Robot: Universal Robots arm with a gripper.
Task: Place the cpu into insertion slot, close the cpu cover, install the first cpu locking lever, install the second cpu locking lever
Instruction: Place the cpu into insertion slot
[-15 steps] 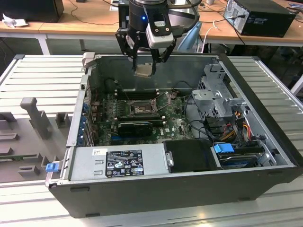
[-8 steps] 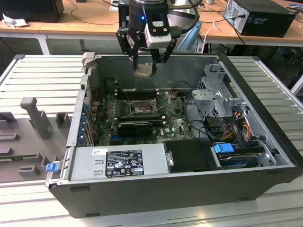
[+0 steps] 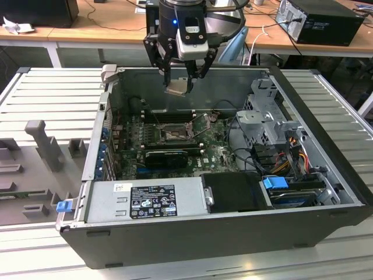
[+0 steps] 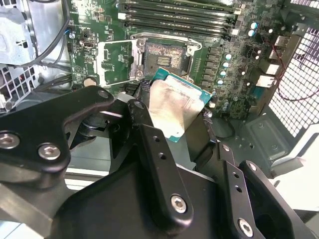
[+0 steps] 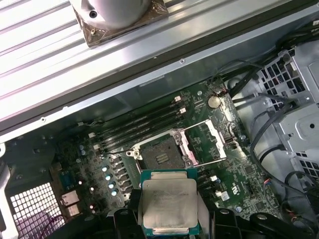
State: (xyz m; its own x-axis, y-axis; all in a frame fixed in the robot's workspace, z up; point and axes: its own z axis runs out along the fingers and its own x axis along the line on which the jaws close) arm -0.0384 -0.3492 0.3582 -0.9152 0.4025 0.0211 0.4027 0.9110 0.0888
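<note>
My gripper (image 3: 182,74) hangs above the open computer case, shut on the cpu (image 3: 177,87), a flat square chip with a pale metal face and green edge. In both wrist views the cpu (image 4: 177,107) (image 5: 168,204) sits between the black fingers (image 4: 144,124), tilted, high over the board. The insertion slot (image 3: 175,135) (image 4: 167,57) (image 5: 157,154) lies open and empty on the green board below. The cpu cover (image 4: 117,62) (image 5: 207,142) is swung open beside the slot, its silvery frame lying back.
Memory slots (image 4: 174,15) run along one side of the socket. A black card (image 3: 166,156) lies near it. The power supply (image 3: 145,201) fills the case front, and a drive cage (image 3: 262,122) with cables (image 3: 291,151) stands at the exterior view's right.
</note>
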